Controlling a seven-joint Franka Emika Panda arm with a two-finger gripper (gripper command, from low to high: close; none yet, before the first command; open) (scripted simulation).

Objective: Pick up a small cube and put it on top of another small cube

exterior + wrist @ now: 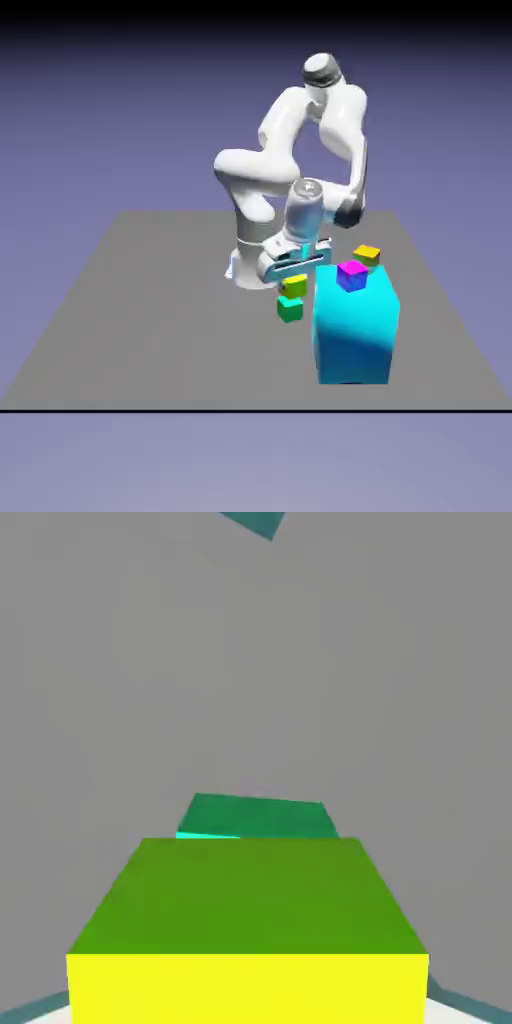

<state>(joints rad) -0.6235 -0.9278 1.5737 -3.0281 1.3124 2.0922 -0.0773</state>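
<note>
My gripper (294, 278) points down at the table's middle and is shut on the small lemon-yellow cube (294, 286). That cube hangs right over the small teal-green cube (290, 310), which stands on the table; whether the two touch I cannot tell. In the hand view the yellow cube (250, 932) fills the bottom and hides the finger tips. The teal-green cube (258, 815) peeks out just beyond it.
A large cyan block (357, 330) stands close by on the exterior view's right of the cubes, with a magenta cube (351, 274) on top. A golden-yellow cube (367, 256) sits behind the block. A teal corner (255, 522) shows at the hand view's top edge.
</note>
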